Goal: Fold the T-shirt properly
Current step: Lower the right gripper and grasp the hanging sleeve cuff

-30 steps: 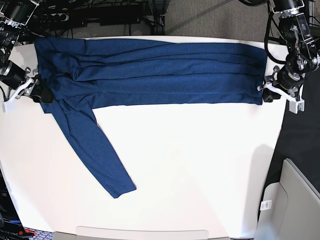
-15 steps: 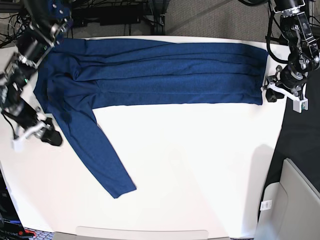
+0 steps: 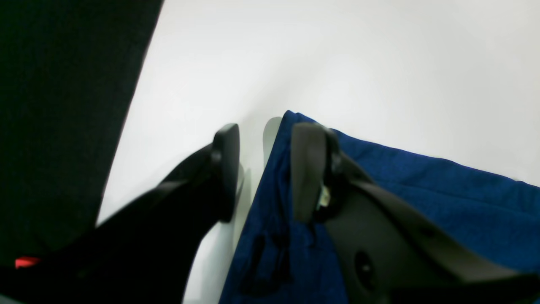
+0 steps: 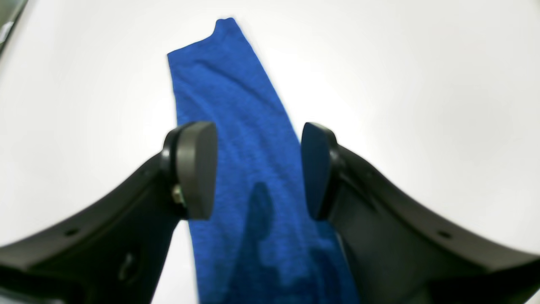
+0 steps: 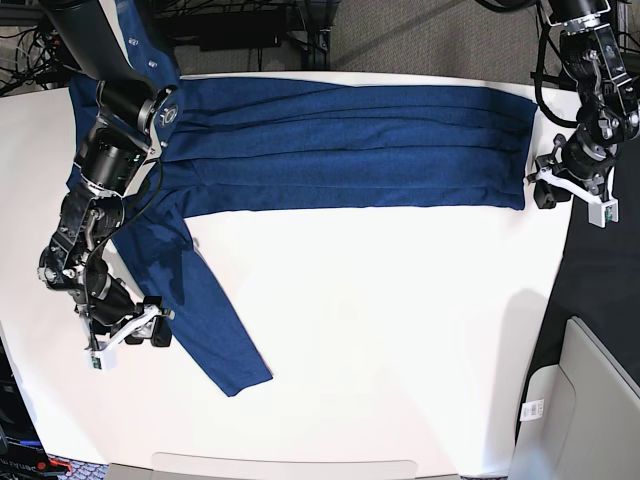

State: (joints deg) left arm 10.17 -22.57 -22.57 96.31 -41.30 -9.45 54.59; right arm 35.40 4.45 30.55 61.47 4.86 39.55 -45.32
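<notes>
Base overhead on table [image 5: 400,300], wrist cameras close (sharing cloth)

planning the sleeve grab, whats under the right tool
The right tool hangs open above the T-shirt sleeve, which runs between its pads lying flat on the white table. Only blue fabric and bare table show there; what lies beneath the cloth is covered.

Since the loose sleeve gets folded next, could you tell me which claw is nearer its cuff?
Right. The right claw hangs open over the dark navy knit T-shirt, midway along its loose sleeve. The left claw sits at the hem corner, far off.
</notes>
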